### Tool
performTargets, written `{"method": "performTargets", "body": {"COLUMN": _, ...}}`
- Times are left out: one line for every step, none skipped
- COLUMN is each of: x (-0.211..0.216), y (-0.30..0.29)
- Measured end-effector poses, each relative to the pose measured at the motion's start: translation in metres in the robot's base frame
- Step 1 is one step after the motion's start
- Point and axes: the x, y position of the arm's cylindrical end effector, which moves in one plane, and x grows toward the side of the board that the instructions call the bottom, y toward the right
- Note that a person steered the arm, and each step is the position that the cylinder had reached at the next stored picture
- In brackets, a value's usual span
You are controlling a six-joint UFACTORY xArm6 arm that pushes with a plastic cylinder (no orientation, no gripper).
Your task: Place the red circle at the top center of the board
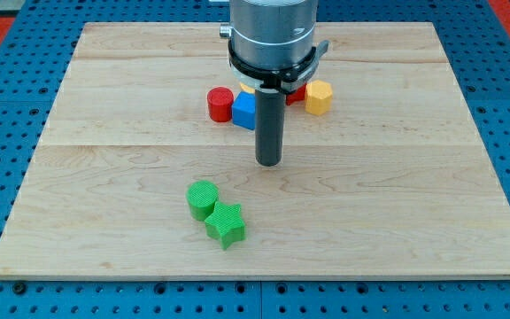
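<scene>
The red circle (220,104) stands on the wooden board (131,177) a little above the middle, at the left end of a cluster of blocks. A blue block (243,111) touches its right side. My tip (268,162) rests on the board below and to the right of the red circle, just below the blue block. The rod hides part of the cluster.
A yellow hexagon block (319,97) sits at the cluster's right end, with a red block (297,92) and a yellow block (247,88) partly hidden behind the arm. A green circle (202,199) and a green star (226,224) touch each other lower down.
</scene>
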Motion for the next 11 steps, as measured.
{"method": "performTargets", "body": {"x": -0.001, "y": 0.014}}
{"method": "performTargets", "body": {"x": -0.029, "y": -0.051}}
{"method": "performTargets", "body": {"x": -0.042, "y": -0.115}}
{"method": "performTargets", "body": {"x": -0.081, "y": -0.056}}
{"method": "performTargets", "body": {"x": -0.123, "y": -0.034}}
{"method": "performTargets", "body": {"x": -0.168, "y": -0.039}}
{"method": "performTargets", "body": {"x": -0.187, "y": -0.064}}
{"method": "performTargets", "body": {"x": -0.205, "y": -0.102}}
{"method": "performTargets", "body": {"x": -0.224, "y": -0.084}}
{"method": "performTargets", "body": {"x": -0.228, "y": -0.019}}
{"method": "performTargets", "body": {"x": -0.217, "y": 0.006}}
